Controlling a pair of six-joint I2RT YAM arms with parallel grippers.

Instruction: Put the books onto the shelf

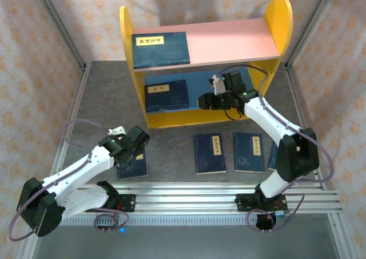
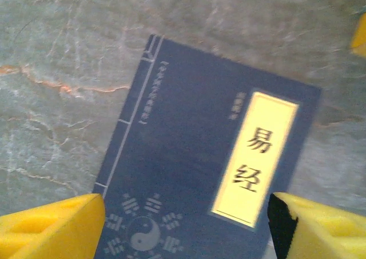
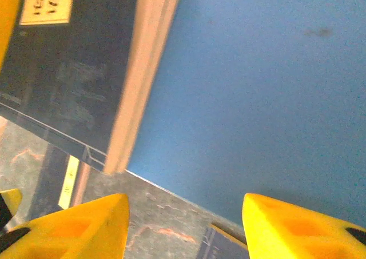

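Hovering over a navy book (image 2: 194, 173) that lies flat on the grey table (image 2: 57, 70), the left gripper (image 2: 186, 230) spreads its jaws wide and empty. Its wrist view alone reads the yellow label (image 2: 255, 156). From above, the shelf (image 1: 278, 19) holds an upper book (image 1: 160, 48) on the pink board (image 1: 229, 39) and a lower book (image 1: 166, 95) on the blue board (image 1: 197, 84). The right gripper (image 1: 203, 102) sits beside that lower book, parted and holding nothing.

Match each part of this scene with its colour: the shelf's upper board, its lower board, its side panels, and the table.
Column one:
1. upper board
2. lower board
3. side panels
4. table

Column two:
a. grey
b. yellow
c. blue
d. pink

Pairs: 1-d, 2-c, 3-b, 4-a
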